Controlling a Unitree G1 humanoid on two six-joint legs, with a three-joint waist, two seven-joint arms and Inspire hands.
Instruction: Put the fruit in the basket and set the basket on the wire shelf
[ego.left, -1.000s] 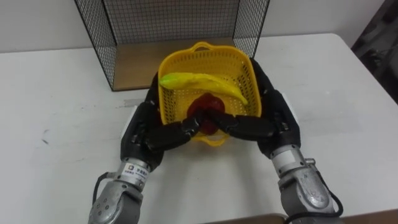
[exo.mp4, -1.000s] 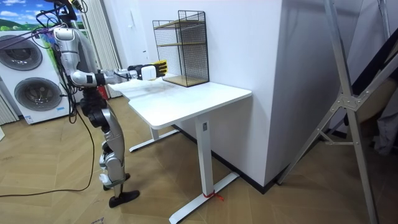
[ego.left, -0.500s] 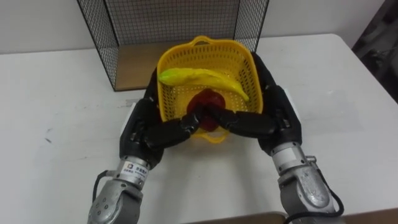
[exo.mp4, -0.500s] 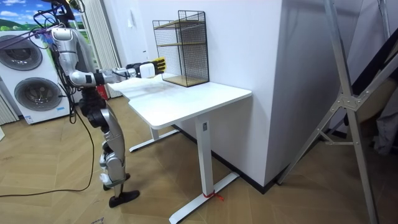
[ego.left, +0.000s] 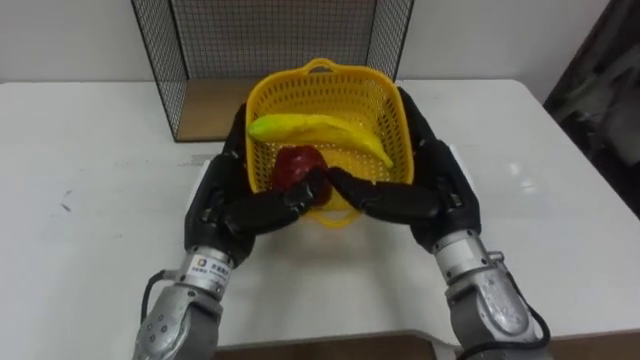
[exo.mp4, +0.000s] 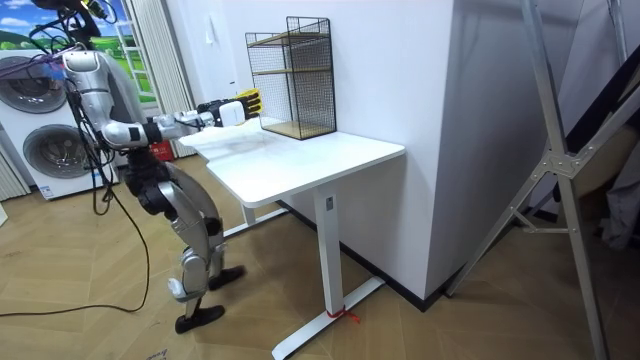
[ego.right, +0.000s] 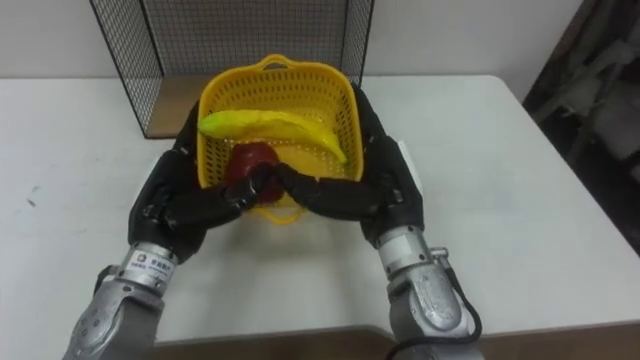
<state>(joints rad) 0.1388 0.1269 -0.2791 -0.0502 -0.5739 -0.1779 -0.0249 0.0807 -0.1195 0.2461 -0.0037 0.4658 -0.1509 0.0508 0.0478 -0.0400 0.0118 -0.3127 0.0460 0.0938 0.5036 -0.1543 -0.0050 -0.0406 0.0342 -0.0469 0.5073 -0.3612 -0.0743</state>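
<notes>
Nearest me: my left hand (ego.left: 232, 205) and right hand (ego.left: 430, 190), both clamped on the yellow basket (ego.left: 330, 92). Fingers run along its left and right walls. Thumbs curl in across the near rim and almost meet at the middle.

In the basket: a red fruit (ego.left: 292, 165) low at near left, just behind my left thumb. A banana (ego.left: 310, 128) lies crosswise above it, from left wall to right wall.

White surface (ego.left: 90, 160) under and around.

Just beyond the basket's far rim: the wire shelf (ego.left: 270, 30), open side facing me, brown bottom board (ego.left: 205, 100) to far left of the basket. Basket is outside the shelf.

Room view: I stand at the surface's end on the room view's left, arms stretched forward, basket held above the surface short of the shelf.
</notes>
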